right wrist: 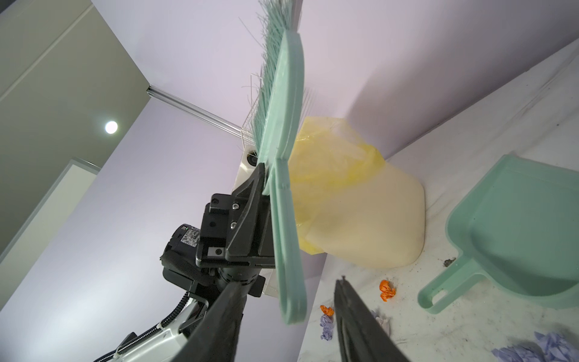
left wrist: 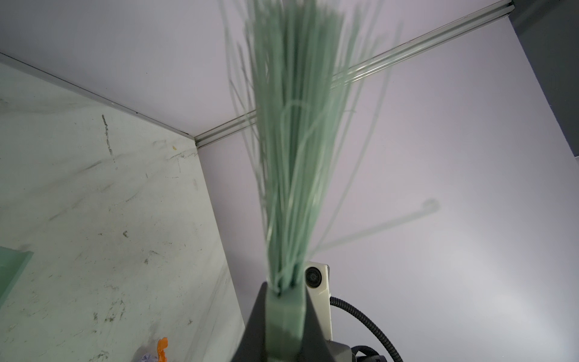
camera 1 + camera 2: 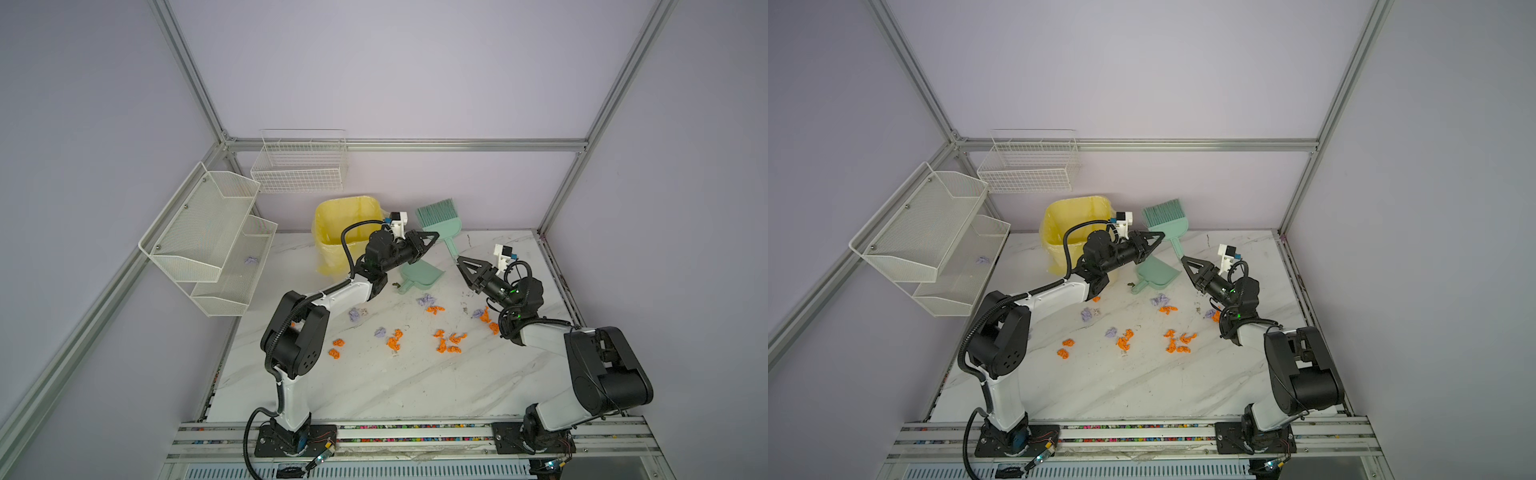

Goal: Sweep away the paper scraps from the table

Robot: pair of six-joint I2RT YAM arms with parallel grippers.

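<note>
Left tool (image 3: 434, 236) clamped on green hand brush (image 3: 442, 227), bristles up. Right tool (image 3: 460, 261) part-open, jaws flanking its handle end. Paper scraps (image 3: 444, 340) scattered across tabletop (image 3: 374, 382) middle.

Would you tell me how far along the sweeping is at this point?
Done: the left gripper grips the brush near its head, bristles up. In hand: the right gripper has its jaws open around the handle's end, seemingly for a handover. Remaining: the paper scraps lie scattered on the table; the dustpan lies empty.
</note>
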